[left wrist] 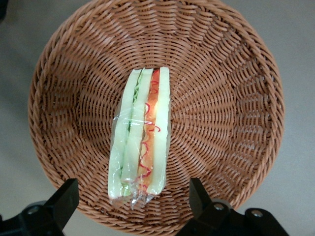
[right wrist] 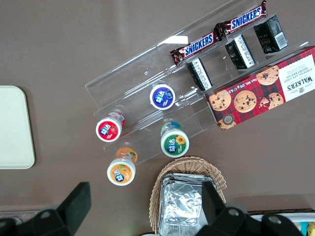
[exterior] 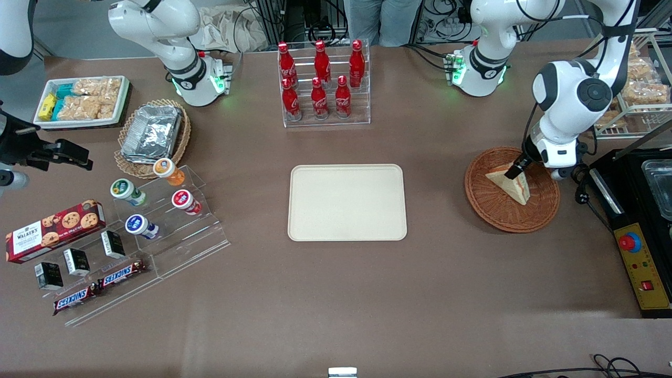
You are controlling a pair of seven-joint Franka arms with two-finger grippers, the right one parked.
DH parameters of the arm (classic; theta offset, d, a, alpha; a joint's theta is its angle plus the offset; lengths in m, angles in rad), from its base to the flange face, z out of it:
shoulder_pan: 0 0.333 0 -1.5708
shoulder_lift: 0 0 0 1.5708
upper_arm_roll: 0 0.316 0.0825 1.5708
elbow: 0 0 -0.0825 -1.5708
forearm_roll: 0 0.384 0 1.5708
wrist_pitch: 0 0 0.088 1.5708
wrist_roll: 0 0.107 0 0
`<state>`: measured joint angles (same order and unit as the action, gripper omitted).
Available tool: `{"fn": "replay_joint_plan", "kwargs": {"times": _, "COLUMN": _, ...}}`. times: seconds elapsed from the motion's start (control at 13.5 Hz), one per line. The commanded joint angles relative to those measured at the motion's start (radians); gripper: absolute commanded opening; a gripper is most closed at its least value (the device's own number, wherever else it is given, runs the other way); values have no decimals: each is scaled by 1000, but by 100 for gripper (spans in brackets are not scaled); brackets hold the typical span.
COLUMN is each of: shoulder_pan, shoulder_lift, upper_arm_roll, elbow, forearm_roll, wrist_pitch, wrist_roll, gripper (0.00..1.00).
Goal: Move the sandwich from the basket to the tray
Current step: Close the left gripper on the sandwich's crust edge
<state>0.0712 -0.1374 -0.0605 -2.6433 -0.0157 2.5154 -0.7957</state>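
The clear-wrapped triangular white-bread sandwich with red and green filling stripes lies inside the round reddish-brown wicker basket. Just above that basket hangs the left arm's tool, its two black fingers spread apart, both still well above the sandwich and not touching it. The flat cream-beige rectangular tray sits on the brown desk, well apart from the basket, toward the parked arm's end.

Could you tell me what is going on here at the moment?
The left arm's gripper hovers open over the round wicker basket, its fingers still above the wrapped sandwich without gripping it. The sandwich lies in the basket. The cream tray at the table's middle has nothing on it yet.
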Motion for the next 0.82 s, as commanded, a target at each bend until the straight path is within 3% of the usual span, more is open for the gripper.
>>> {"fn": "replay_joint_plan", "kwargs": {"times": 0.0, "shoulder_pan": -1, "shoulder_lift": 22, "upper_arm_roll": -1, "elbow": -27, "forearm_roll": 14, "wrist_pitch": 69, "wrist_roll": -10, "gripper": 100}}
{"fn": "replay_joint_plan", "kwargs": {"times": 0.59, "shoulder_pan": 4, "shoulder_lift": 122, "upper_arm_roll": 10, "elbow": -67, "forearm_roll": 14, "wrist_pitch": 220, "wrist_roll": -7, "gripper": 99}}
{"fn": "replay_joint_plan", "kwargs": {"times": 0.67, "shoulder_pan": 2, "shoulder_lift": 127, "upper_arm_roll": 21, "elbow": -66, "forearm_roll": 17, "wrist_pitch": 226, "wrist_roll": -4, "gripper": 94}}
{"fn": "replay_joint_plan", "kwargs": {"times": 0.74, "shoulder_pan": 2, "shoulder_lift": 124, "upper_arm_roll": 30, "elbow": -66, "forearm_roll": 17, "wrist_pitch": 226, "wrist_roll": 0, "gripper": 79}}
